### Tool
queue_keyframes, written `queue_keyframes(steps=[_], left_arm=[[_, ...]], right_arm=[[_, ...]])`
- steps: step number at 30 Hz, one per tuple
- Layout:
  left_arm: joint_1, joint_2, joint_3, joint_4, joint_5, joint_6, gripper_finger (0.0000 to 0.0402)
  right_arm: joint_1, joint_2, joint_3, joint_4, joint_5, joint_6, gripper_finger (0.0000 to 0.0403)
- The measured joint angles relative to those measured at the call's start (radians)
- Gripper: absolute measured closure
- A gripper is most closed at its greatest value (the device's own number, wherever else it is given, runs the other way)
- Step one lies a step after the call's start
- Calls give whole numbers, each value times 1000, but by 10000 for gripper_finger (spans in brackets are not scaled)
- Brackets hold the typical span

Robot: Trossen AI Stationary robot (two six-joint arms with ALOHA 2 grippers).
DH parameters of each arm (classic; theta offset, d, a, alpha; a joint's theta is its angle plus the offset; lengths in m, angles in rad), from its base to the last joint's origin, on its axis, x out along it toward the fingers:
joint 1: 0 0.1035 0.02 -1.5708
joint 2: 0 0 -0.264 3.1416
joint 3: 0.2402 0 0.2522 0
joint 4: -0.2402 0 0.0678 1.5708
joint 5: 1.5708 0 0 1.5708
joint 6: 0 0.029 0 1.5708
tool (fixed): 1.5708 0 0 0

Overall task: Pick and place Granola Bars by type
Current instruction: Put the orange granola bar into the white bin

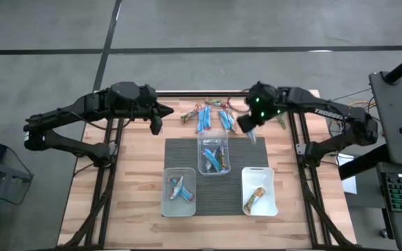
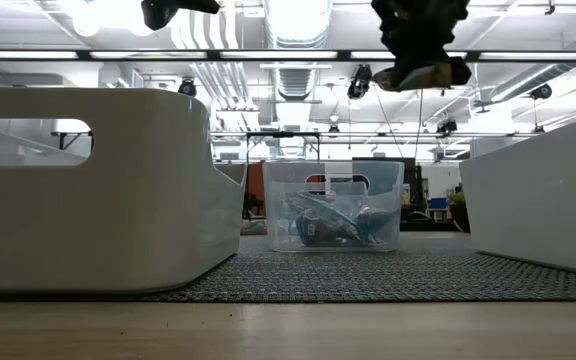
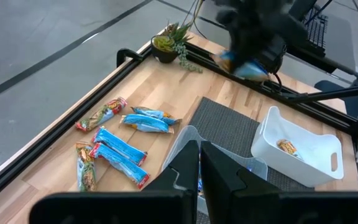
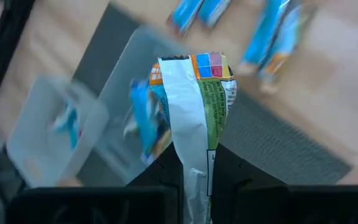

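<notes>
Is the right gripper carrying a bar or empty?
Carrying. The right gripper is shut on a granola bar, whose wrapper sticks out past the fingers, in the air to the right of the clear tub.

The dark right gripper (image 4: 194, 186) hangs raised, fingers clamped, beyond the clear plastic tub (image 1: 213, 155); the dark left gripper (image 3: 199, 163) waits closed leftward.
</notes>
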Motion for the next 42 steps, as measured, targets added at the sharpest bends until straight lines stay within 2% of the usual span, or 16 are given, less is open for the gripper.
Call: queue_keyframes(steps=[10, 20, 31, 42], left_arm=[[0, 0, 0, 0, 0, -11, 401], [0, 0, 0, 0, 0, -26, 401], [0, 0, 0, 0, 0, -27, 401], [0, 14, 0, 0, 0, -14, 401]], right_arm=[[321, 6, -8, 2, -31, 63, 369], [585, 5, -8, 1, -32, 334, 369], [752, 4, -47, -109, 144, 793, 369], [818, 58, -178, -69, 145, 1147, 369]])
